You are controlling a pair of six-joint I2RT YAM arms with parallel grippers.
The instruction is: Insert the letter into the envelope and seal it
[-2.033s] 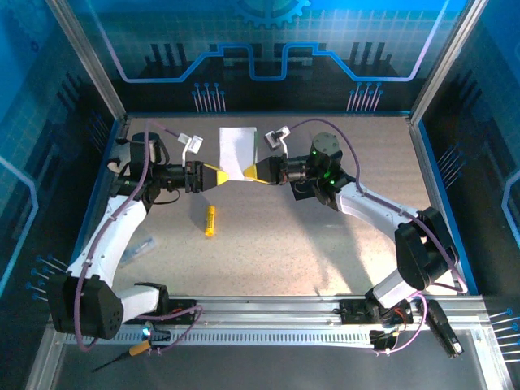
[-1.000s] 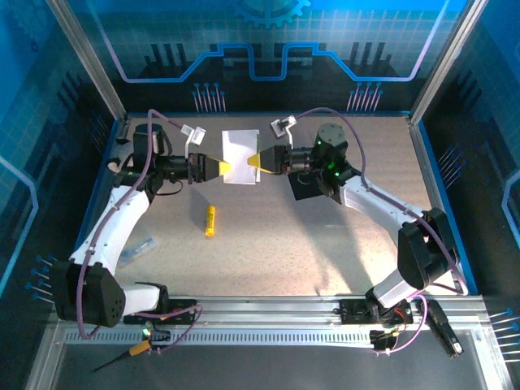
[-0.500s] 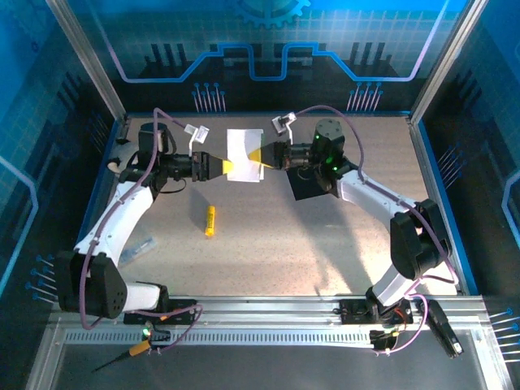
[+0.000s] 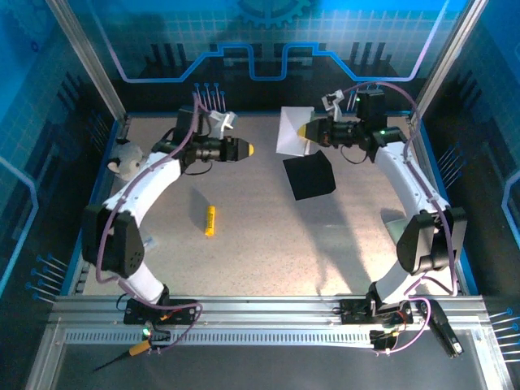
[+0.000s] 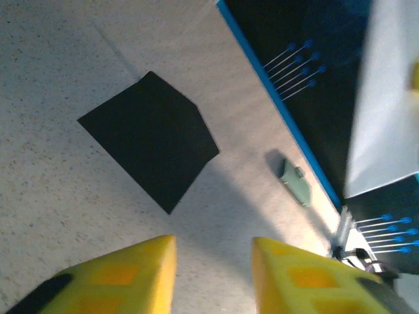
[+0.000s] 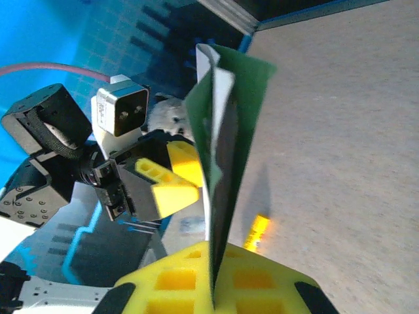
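Observation:
The letter (image 4: 289,132), a white sheet with green on its other face, hangs in the air at the back of the table, and my right gripper (image 4: 307,130) is shut on its right edge. In the right wrist view the letter (image 6: 226,137) stands edge-on, folded, pinched between the yellow fingers (image 6: 262,281). The black envelope (image 4: 309,176) lies flat on the table just below it, touched by nothing. My left gripper (image 4: 246,149) hovers to the left of the letter, open and empty. In its wrist view the left gripper (image 5: 213,252) looks over the envelope (image 5: 149,137).
A yellow stick (image 4: 210,220) lies on the table left of centre. A small grey-green object (image 4: 397,221) sits near the right edge, and a small clear piece (image 4: 145,243) near the left edge. Blue walls close the back and sides.
My left gripper has let go of the letter and moved a little to the back right. The right arm has carried the letter to the back right, uncovering the black envelope.

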